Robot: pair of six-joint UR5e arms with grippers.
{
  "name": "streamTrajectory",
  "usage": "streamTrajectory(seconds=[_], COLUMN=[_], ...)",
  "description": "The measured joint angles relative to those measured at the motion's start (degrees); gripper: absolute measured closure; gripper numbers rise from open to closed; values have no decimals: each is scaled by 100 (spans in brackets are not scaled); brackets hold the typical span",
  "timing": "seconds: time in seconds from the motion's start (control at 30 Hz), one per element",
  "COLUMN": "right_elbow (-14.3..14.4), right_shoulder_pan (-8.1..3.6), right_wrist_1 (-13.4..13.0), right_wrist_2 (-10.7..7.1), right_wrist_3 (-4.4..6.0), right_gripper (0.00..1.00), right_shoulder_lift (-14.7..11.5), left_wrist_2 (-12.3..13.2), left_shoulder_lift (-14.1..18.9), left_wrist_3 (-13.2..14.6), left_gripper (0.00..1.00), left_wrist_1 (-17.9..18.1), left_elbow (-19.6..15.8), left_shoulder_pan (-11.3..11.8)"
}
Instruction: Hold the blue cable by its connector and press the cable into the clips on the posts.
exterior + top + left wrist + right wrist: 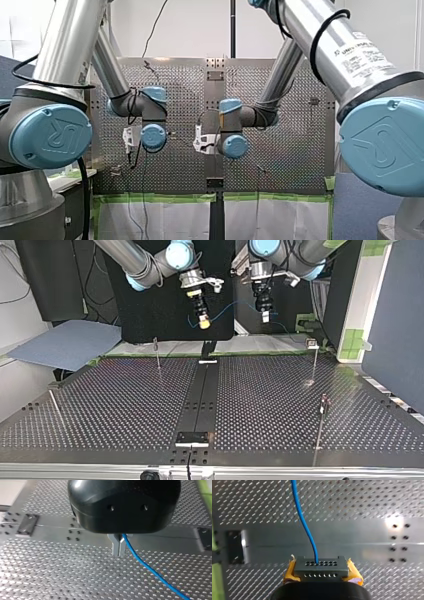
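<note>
Nearest in the top view, the post (pixel 320 426) at the right of the counter (pixel 125 405) carries a clip (pixel 325 400) in which no cable is seen. The same is true of the farther post (pixel 314 362) behind it and of the one (pixel 157 354) at the far left. Pressing-in is therefore judged not yet begun. The step in hand is the carrying of the blue cable (pixel 235 304), which is held in the air over the counter's far edge, well apart from every post.

The next move is judged to need the span between the two arms drawn straight, brought across a clip's mouth and pushed in. The slack loop beside the connector would have to be taken up first.

Farther back, my right end effector (pixel 322 572) is closed on the grey connector (pixel 321 563), which is gripped at both ends by the yellow pads (pixel 290 573). The cable leaves the connector's face and runs ahead. My left end effector (pixel 119 547) is pinched nearly shut, with the metal fingers (pixel 115 545) closed on the cable itself, which trails away below them.
</note>
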Motion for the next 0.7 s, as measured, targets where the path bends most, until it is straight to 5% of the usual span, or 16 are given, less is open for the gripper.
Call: streamTrajectory(seconds=[0.7], right_elbow=[-849], right_shoulder_pan=[-97], right_wrist_1=[849], right_wrist_2=[-771], right_wrist_3=[96], right_gripper=[100], right_shoulder_lift=[-1098], left_wrist_2=[-3], left_shoulder_lift=[872], left_wrist_3=[-116], left_gripper=[100], left_wrist_1=[-624], left_elbow=[273], left_shoulder_pan=[105])
